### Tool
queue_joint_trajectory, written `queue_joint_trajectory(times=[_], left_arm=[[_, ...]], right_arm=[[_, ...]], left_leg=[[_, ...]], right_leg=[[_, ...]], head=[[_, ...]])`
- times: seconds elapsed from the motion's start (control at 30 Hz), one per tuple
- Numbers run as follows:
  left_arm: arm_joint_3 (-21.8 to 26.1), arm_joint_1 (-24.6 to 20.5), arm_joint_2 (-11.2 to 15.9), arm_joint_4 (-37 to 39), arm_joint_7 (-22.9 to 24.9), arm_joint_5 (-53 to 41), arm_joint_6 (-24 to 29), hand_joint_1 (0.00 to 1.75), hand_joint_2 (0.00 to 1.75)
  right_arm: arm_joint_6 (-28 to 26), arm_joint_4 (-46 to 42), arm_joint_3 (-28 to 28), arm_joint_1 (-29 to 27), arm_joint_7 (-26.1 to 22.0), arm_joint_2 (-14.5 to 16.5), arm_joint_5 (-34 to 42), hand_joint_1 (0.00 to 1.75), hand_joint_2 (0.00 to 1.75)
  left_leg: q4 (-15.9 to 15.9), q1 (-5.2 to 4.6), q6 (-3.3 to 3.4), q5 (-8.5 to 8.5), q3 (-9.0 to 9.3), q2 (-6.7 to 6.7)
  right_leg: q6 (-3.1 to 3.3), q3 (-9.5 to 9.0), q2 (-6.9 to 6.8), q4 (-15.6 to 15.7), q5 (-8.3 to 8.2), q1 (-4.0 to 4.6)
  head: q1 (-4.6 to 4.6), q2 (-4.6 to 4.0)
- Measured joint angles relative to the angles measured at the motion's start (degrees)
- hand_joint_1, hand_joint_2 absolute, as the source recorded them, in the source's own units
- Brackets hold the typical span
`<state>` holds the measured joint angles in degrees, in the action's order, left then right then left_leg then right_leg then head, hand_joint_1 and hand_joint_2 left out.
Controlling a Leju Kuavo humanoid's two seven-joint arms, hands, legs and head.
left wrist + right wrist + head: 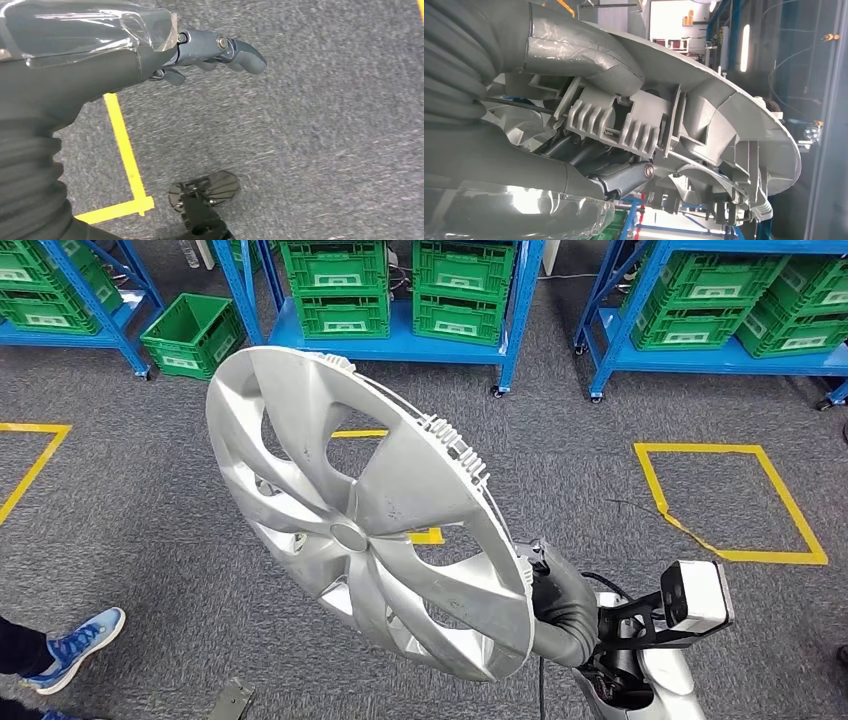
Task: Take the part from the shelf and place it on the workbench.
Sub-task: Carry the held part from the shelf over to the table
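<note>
A large silver wheel cover [400,490] is held up on edge in front of me, tilted, over the grey carpet. My right hand [548,590] grips it at its lower right rim, mostly hidden behind the cover. In the right wrist view the thumb [584,50] presses on the outer face and the darker fingers [624,177] hook behind the ribbed clips on the back of the cover [734,120]. My left hand [210,50] hangs above the floor, its fingers loosely bent and holding nothing.
Blue shelves [400,340] loaded with green crates [335,285] stand across the back, and one green crate [192,333] sits on the floor at the left. Yellow tape squares [730,500] mark the carpet. A person's blue shoe [75,645] is at the lower left.
</note>
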<state>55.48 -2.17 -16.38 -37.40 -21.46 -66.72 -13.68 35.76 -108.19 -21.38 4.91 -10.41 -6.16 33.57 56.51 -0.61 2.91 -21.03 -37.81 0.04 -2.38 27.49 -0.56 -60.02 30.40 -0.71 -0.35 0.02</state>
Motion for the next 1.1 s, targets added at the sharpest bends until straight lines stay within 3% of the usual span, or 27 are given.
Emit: queue_joint_trajectory(times=[0.03, 0.07, 0.13, 0.17, 0.2, 0.3, 0.33, 0.37, 0.4, 0.43, 0.5, 0.53, 0.63, 0.7, 0.8, 0.83, 0.87, 0.9, 0.97, 1.0, 1.03, 1.1], left_arm=[[-0.1, 0.0, 0.0, 0.0, 0.1, 0.1, 0.0, 0.00, 1.75], [-0.2, 0.1, 0.0, 0.0, 0.1, 0.1, 0.0, 0.00, 1.75], [-0.4, 0.2, 0.2, 0.1, 0.2, 0.2, 0.0, 0.00, 1.75], [-0.4, 0.4, 0.3, 0.1, 0.2, 0.2, 0.0, 0.00, 1.75], [-0.4, 0.5, 0.4, 0.1, 0.2, 0.2, 0.0, 0.00, 1.75], [-0.5, 0.6, 0.8, 0.3, 0.2, 0.3, 0.4, 0.00, 1.75], [-0.5, 0.6, 1.0, 0.4, 0.2, 0.3, 0.5, 0.00, 1.75], [-0.5, 0.7, 1.1, 0.5, 0.2, 0.5, 0.7, 0.00, 1.75], [-0.5, 0.7, 1.2, 0.6, 0.3, 0.7, 0.9, 0.00, 1.75], [-0.5, 0.7, 1.3, 0.6, 0.3, 0.9, 1.0, 0.00, 1.75], [-0.5, 0.7, 1.5, 0.4, 0.5, 1.2, 1.2, 0.00, 1.75], [-0.5, 0.7, 1.5, 0.4, 0.6, 1.4, 1.2, 0.00, 1.75], [-0.5, 0.8, 1.6, 0.1, 0.7, 1.5, 1.1, 0.00, 1.75], [-0.5, 0.8, 1.5, 0.0, 0.8, 1.5, 0.8, 0.00, 1.75], [-0.5, 0.8, 1.1, -0.1, 0.9, 1.4, 0.4, 0.00, 1.75], [-0.5, 0.8, 1.1, 0.0, 0.9, 1.4, 0.3, 0.00, 1.75], [-0.6, 0.8, 1.0, 0.0, 0.9, 1.4, 0.2, 0.00, 1.75], [-0.6, 0.8, 0.9, 0.1, 0.9, 1.4, 0.2, 0.00, 1.75], [-1.0, 0.7, 0.8, 0.1, 0.8, 1.5, 0.2, 0.00, 1.75], [-1.2, 0.7, 0.7, 0.1, 0.8, 1.6, 0.1, 0.00, 1.75], [-1.5, 0.7, 0.7, 0.1, 0.8, 1.6, 0.1, 0.00, 1.75], [-2.0, 0.8, 0.8, 0.1, 0.9, 1.5, 0.1, 0.00, 1.75]], right_arm=[[-0.1, 0.1, 0.0, 0.0, 0.0, 0.0, -0.1, 1.75, 1.75], [-0.3, 0.2, 0.0, 0.0, -0.1, 0.0, -0.2, 1.75, 1.75], [-0.9, 0.4, -0.1, 0.0, -0.3, 0.0, -0.5, 1.75, 1.75], [-1.1, 0.5, -0.2, -0.1, -0.5, 0.0, -0.6, 1.75, 1.75], [-1.3, 0.6, -0.2, -0.1, -0.7, 0.1, -0.8, 1.75, 1.75], [-1.4, 0.7, -0.3, -0.2, -1.2, 0.1, -1.5, 1.75, 1.75], [-1.5, 0.7, -0.3, -0.4, -1.5, 0.0, -1.9, 1.75, 1.75], [-1.5, 0.7, -0.4, -0.6, -1.9, 0.0, -2.3, 1.75, 1.75], [-1.5, 0.7, -0.4, -0.8, -2.2, -0.1, -2.7, 1.75, 1.75], [-1.5, 0.7, -0.4, -1.0, -2.4, -0.1, -3.1, 1.75, 1.75], [-1.6, 0.7, -0.4, -1.1, -2.7, -0.2, -3.5, 1.75, 1.75], [-1.6, 0.7, -0.4, -1.1, -2.7, -0.2, -3.6, 1.75, 1.75], [-1.8, 0.7, -0.4, -1.1, -2.6, -0.2, -3.8, 1.75, 1.75], [-1.9, 0.7, -0.4, -1.1, -2.6, -0.2, -3.8, 1.75, 1.75], [-2.1, 0.7, -0.2, -1.5, -2.6, -0.2, -4.4, 1.75, 1.75], [-2.3, 0.7, -0.2, -1.9, -2.8, -0.3, -4.8, 1.75, 1.75], [-2.4, 0.6, -0.1, -2.2, -2.9, -0.3, -5.2, 1.75, 1.75], [-2.5, 0.6, 0.0, -2.4, -3.0, -0.4, -5.6, 1.75, 1.75], [-2.9, 0.3, 0.2, -2.9, -3.3, -0.5, -6.2, 1.75, 1.75], [-3.1, 0.1, 0.2, -3.1, -3.5, -0.6, -6.6, 1.75, 1.75], [-3.3, -0.1, 0.3, -3.4, -3.7, -0.7, -6.9, 1.75, 1.75], [-3.4, -0.4, 0.5, -3.8, -4.3, -0.8, -7.3, 1.75, 1.75]], left_leg=[[0.0, -0.03, -0.26, 0.58, -0.25, 0.02], [0.0, -0.01, -0.55, 1.06, -0.37, 0.06], [0.0, 0.21, -1.22, 1.60, -0.64, 0.06], [0.6, 0.35, -1.61, 0.76, -0.98, 0.01], [2.3, 0.52, -2.05, -1.11, -1.55, -0.06], [11.6, 1.18, -3.20, -8.22, -3.91, -0.10], [14.1, 1.32, -3.43, -8.79, -4.16, -0.09], [14.7, 1.44, -3.55, -8.32, -3.57, -0.07], [13.6, 1.53, -3.54, -7.17, -2.15, -0.05], [10.3, 1.58, -3.35, -5.84, 0.20, -0.01], [4.0, 1.35, -2.60, -5.00, 4.24, 0.15], [2.0, 1.10, -2.19, -5.08, 5.30, 0.22], [0.4, 0.82, -1.17, -5.01, 5.49, 0.18], [-0.6, 1.15, -0.29, -4.31, 5.55, -0.03], [-1.0, 1.24, 0.24, -3.58, 4.96, -0.74], [-1.0, 1.23, 0.18, -3.39, 4.70, -1.14], [-0.9, 1.24, 0.08, -3.22, 4.46, -1.61], [-0.7, 1.27, -0.06, -3.09, 4.27, -2.11], [0.0, 1.40, -0.46, -2.98, 3.78, -3.28], [0.4, 1.34, -0.79, -2.97, 3.40, -3.84], [0.8, 1.30, -1.15, -2.92, 2.98, -4.33], [1.1, 1.23, -1.91, -2.64, 2.30, -5.02]], right_leg=[[0.67, -2.50, -0.06, 3.9, 0.88, 0.32], [1.05, -3.70, -0.11, 6.0, 1.49, 0.60], [1.63, -3.13, -0.12, 6.5, 1.00, 0.48], [2.06, -2.82, -0.15, 6.5, 0.59, 0.31], [2.53, -2.45, -0.19, 6.5, 0.09, 0.09], [3.03, -1.25, -0.30, 6.3, -1.04, 0.02], [2.97, -0.81, -0.31, 6.1, -1.30, 0.03], [2.90, -0.36, -0.32, 5.7, -1.49, 0.04], [2.83, 0.04, -0.32, 5.3, -1.59, 0.03], [2.81, 0.33, -0.34, 5.0, -1.62, 0.04], [2.56, 0.92, -0.42, 4.5, -1.74, 0.15], [2.33, 1.21, -0.47, 4.4, -1.88, 0.22], [1.40, 1.89, -0.63, 4.3, -2.21, 0.35], [1.30, 3.24, -0.41, 2.0, -0.78, 0.34], [1.71, 8.39, 0.09, -8.9, 3.94, 0.04], [1.52, 9.74, 0.16, -11.8, 4.87, -0.11], [1.10, 10.15, 0.21, -12.9, 4.99, -0.32], [0.53, 9.30, 0.27, -11.4, 4.17, -0.56], [-0.64, 5.27, 1.23, -3.6, 1.23, -1.19], [-0.85, 3.57, 1.90, 0.0, 0.04, -1.30], [-0.79, 2.53, 2.44, 2.2, -0.71, -1.30], [-0.07, 2.53, 2.49, 2.8, -1.13, -0.89]], head=[[-0.05, 0.00], [-0.03, 0.00], [0.00, 0.00], [0.01, 0.00], [-0.07, 0.00], [-0.22, 0.00], [-0.23, 0.00], [-0.25, 0.00], [-0.26, 0.00], [-0.26, 0.00], [-0.22, 0.00], [-0.23, 0.00], [-0.26, 0.00], [-0.18, 0.00], [-0.14, 0.00], [-0.15, 0.00], [-0.15, 0.00], [-0.14, 0.00], [-0.14, 0.00], [-0.13, 0.00], [-0.15, 0.00], [-0.20, 0.00]])
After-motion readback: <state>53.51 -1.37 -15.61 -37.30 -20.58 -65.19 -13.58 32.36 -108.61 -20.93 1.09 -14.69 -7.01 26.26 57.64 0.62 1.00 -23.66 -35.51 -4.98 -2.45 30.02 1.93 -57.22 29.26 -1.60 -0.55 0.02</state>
